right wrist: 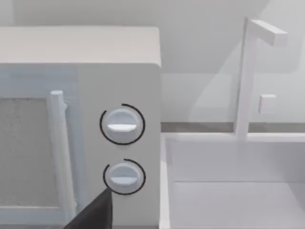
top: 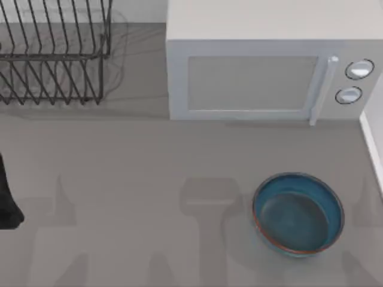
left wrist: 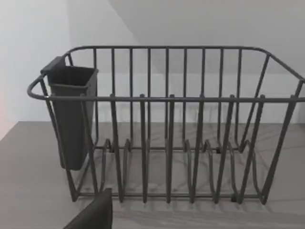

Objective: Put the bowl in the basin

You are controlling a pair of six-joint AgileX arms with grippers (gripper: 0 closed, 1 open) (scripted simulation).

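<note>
Of the left arm point(top: 7, 197) only a dark piece showed at the top view's left edge; I could not tell whether either gripper was clenched or released. The bowl point(top: 298, 214) sat free on the table point(top: 131, 179), lower right of frame, below the microwave point(top: 263, 72). The basin point(top: 372, 146) was a thin white strip at the right edge. A lift could clip that rim or the microwave's corner. The right wrist view showed the basin's hollow point(right wrist: 233, 181) and faucet point(right wrist: 248, 76); the left wrist view showed the dish rack point(left wrist: 167, 129) and its cup point(left wrist: 71, 114).

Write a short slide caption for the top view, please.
Blue bowl on the grey table, before the white microwave; wire rack at back left.
</note>
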